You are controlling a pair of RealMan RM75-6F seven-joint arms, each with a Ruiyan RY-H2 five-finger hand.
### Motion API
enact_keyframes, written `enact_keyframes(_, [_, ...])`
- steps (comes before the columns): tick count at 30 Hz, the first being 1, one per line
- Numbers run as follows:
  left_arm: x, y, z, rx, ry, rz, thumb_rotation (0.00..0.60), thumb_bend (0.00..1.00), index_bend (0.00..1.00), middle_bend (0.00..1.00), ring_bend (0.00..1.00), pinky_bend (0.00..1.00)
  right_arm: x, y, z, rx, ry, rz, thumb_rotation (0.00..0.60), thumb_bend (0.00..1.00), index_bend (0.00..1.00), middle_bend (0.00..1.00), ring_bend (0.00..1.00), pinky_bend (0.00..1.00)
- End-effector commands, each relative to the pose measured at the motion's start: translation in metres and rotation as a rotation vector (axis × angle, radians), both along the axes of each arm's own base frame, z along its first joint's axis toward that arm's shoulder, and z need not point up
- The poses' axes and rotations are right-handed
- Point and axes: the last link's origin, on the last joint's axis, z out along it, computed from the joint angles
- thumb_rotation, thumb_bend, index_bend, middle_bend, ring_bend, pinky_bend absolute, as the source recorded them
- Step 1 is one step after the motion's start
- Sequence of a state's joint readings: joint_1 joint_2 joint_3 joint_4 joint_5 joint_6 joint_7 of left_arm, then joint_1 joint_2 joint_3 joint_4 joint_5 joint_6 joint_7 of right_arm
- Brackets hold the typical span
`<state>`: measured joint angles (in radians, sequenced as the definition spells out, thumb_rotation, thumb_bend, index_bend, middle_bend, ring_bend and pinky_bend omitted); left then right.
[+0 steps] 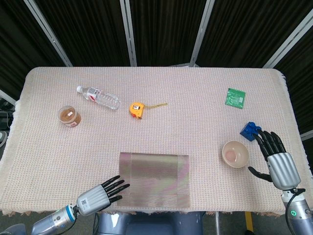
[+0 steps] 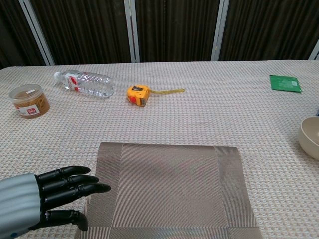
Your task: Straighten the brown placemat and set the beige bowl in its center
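The brown placemat (image 1: 153, 179) (image 2: 168, 191) lies flat at the table's near edge, in the middle. My left hand (image 1: 100, 196) (image 2: 47, 196) is open beside its near left corner, fingers stretched toward the mat's left edge and almost touching it. The beige bowl (image 1: 235, 154) (image 2: 310, 137) stands upright on the tablecloth to the right of the mat, empty. Just right of the bowl is my right hand (image 1: 277, 159), open with fingers spread, not touching it. The chest view does not show the right hand.
A water bottle (image 1: 98, 97) lies at the far left, a brown-lidded jar (image 1: 69, 116) stands near it, and a yellow tape measure (image 1: 137, 109) sits mid-table. A green card (image 1: 235, 97) lies far right. A blue toy block (image 1: 250, 130) sits behind the bowl by my right fingertips.
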<state>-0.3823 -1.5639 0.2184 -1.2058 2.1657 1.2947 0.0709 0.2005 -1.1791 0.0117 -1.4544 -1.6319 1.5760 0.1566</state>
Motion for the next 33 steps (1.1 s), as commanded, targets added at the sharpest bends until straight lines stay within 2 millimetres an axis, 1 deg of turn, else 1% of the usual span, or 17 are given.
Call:
enact_keyframes(1, [-0.004,-0.003,-0.009,-0.023,0.008,-0.002,0.600,0.48,0.31,0.00,0.00,0.00,-0.001,0.000,0.000,0.001,-0.003,-0.002,0.600,0.05,0.00,0.00,0.00,0.00])
enact_keyframes(5, [-0.006,-0.004,-0.017,-0.030,-0.003,-0.005,0.600,0.48,0.31,0.00,0.00,0.00,-0.001,0.000,0.001,-0.001,-0.008,-0.003,0.600,0.05,0.00,0.00,0.00,0.00])
enact_keyframes(11, [-0.009,-0.001,-0.025,-0.024,-0.012,0.003,0.600,0.48,0.30,0.00,0.00,0.00,-0.001,0.000,0.001,0.003,-0.015,-0.004,0.600,0.05,0.00,0.00,0.00,0.00])
enact_keyframes(17, [-0.005,0.000,-0.034,-0.022,-0.036,0.007,0.600,0.48,0.29,0.00,0.00,0.00,-0.001,-0.001,0.001,0.012,-0.019,-0.005,0.600,0.05,0.00,0.00,0.00,0.00])
enact_keyframes(23, [-0.006,-0.003,-0.041,-0.030,-0.032,0.012,0.600,0.48,0.29,0.00,0.00,0.00,-0.002,-0.002,0.001,0.019,-0.027,-0.002,0.600,0.05,0.00,0.00,0.00,0.00])
enact_keyframes(33, [-0.010,-0.003,-0.043,-0.028,-0.033,0.017,0.600,0.48,0.28,0.00,0.00,0.00,-0.002,-0.002,0.002,0.016,-0.032,0.001,0.600,0.05,0.00,0.00,0.00,0.00])
